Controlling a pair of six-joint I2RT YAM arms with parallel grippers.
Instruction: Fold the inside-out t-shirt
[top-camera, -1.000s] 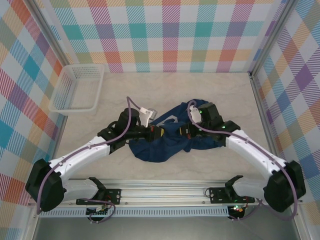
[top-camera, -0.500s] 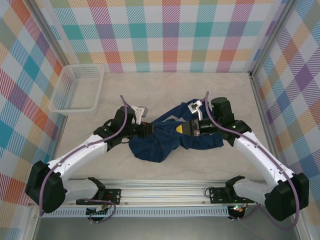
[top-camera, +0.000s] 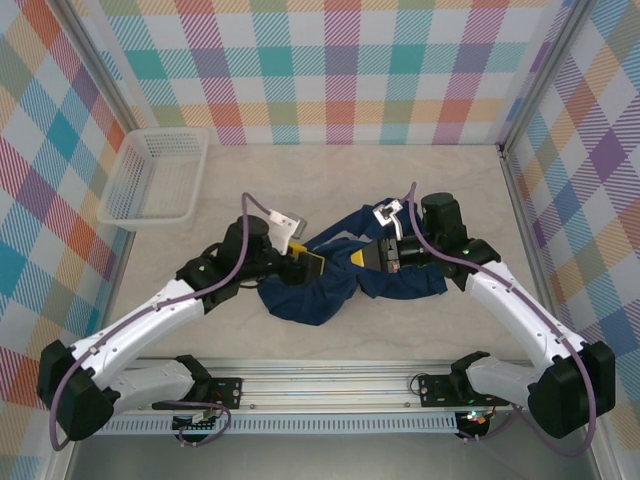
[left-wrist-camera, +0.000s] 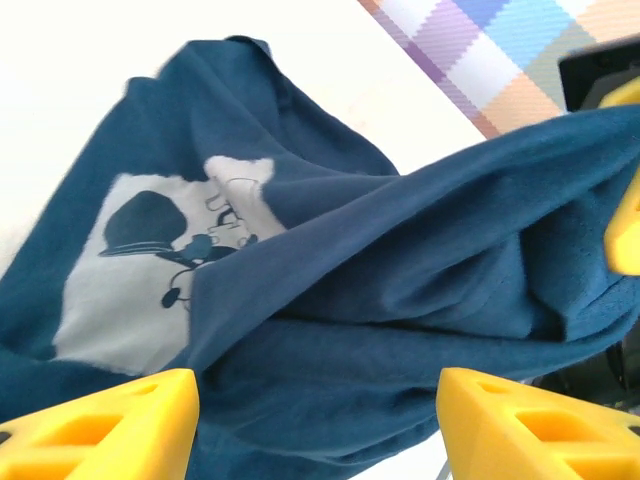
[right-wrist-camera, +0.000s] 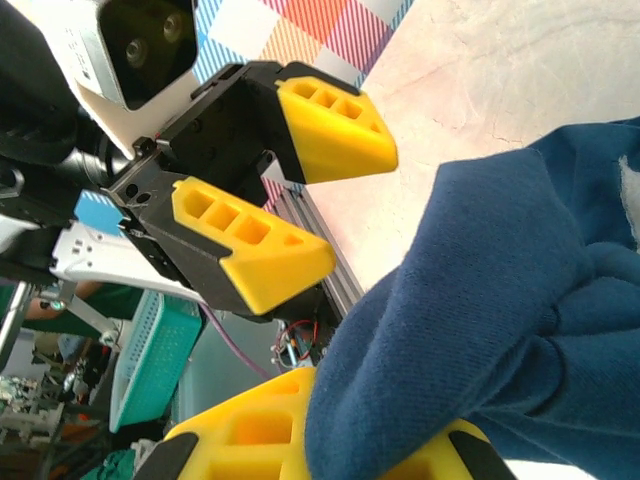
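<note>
so the left gripper (top-camera: 312, 265) had just let go. a second back it was shut in close on the shirt (top-camera: 320, 298), and now its jaws stood spread, with the cloth just ahead of them and not between. the right gripper (top-camera: 366, 255) stayed pinched on a bunch of fabric, holding it up. the shirt was still a crumpled heap mid-table between the arms, pale print patch showing. no real fold yet, looked like a regrip to me.
</note>
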